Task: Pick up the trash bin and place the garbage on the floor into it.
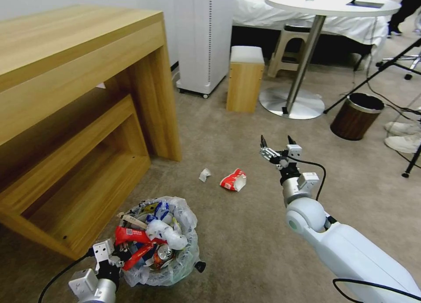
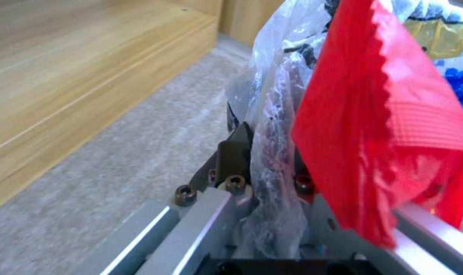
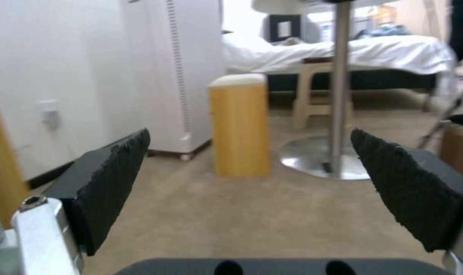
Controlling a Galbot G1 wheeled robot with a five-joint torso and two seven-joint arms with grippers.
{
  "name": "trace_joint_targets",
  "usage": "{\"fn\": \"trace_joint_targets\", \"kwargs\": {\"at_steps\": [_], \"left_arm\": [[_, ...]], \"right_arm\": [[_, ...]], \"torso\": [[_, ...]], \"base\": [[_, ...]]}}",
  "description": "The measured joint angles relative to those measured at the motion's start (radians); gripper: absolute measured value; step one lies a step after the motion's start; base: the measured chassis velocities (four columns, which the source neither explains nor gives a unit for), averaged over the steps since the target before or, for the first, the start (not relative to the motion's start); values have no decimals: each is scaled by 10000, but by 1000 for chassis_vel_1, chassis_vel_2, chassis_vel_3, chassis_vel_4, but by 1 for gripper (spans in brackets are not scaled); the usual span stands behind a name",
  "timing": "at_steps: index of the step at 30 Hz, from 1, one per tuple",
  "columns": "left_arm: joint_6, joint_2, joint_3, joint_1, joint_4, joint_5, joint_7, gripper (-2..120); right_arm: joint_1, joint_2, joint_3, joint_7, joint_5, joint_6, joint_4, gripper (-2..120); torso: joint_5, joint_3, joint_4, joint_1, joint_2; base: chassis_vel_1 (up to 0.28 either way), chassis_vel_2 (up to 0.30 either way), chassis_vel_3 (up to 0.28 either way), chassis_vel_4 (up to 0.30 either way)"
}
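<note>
The trash bin (image 1: 175, 268), lined with a crinkly white bag, stands on the beige floor (image 1: 245, 233) and holds several pieces of litter. My left gripper (image 1: 119, 260) is shut on its near rim; the left wrist view shows the left gripper (image 2: 269, 152) pinching the bag and rim beside a red wrapper (image 2: 384, 114). Two pieces of garbage lie on the carpet: a red-and-white wrapper (image 1: 233, 180) and a crumpled paper (image 1: 204, 175). My right gripper (image 1: 277, 144) hovers open to the right of the wrapper and beyond it, with nothing between its black pads (image 3: 109, 183).
A wooden desk with a low shelf (image 1: 87, 132) stands along the left. Ahead are a white unit (image 1: 204, 40), a wooden stool (image 1: 244, 79) and a round table's metal base (image 1: 291, 103). A brown wood-grain bin (image 1: 357, 116), tripod legs and white shoes (image 1: 401, 136) are at the right.
</note>
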Motion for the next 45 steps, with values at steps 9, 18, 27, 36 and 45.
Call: {"fn": "trace_joint_targets", "kwargs": {"at_steps": [9,18,27,36,45], "left_arm": [[286,209,-198,-20,-323,-725,-236,1],[758,616,-500,-110,-586,-1623,-600,1],[950,691,-709,58,-715,-1755,-998,1],[909,662,-783,209,-802,-1771,-1052,1],[906,657,-872,150,-747,-1809,-1115,1]], "right_arm": [[-217,63,362,120,-309,218,-116,100],[-515,57,816,149,-548,234,49,100],[-578,79,857,92,-635,333,52,100],[-610,189,870,-232,-673,377,-70,100],[-622,205,753,-357,-773,410,-141,100]], "torso": [[0,0,4,0,0],[-3,0,0,0,0],[-1,0,2,0,0],[-1,0,0,0,0],[-2,-1,0,0,0]], "base": [[-23,-27,-18,-25],[0,0,0,0],[0,0,0,0],[0,0,0,0],[0,0,0,0]]}}
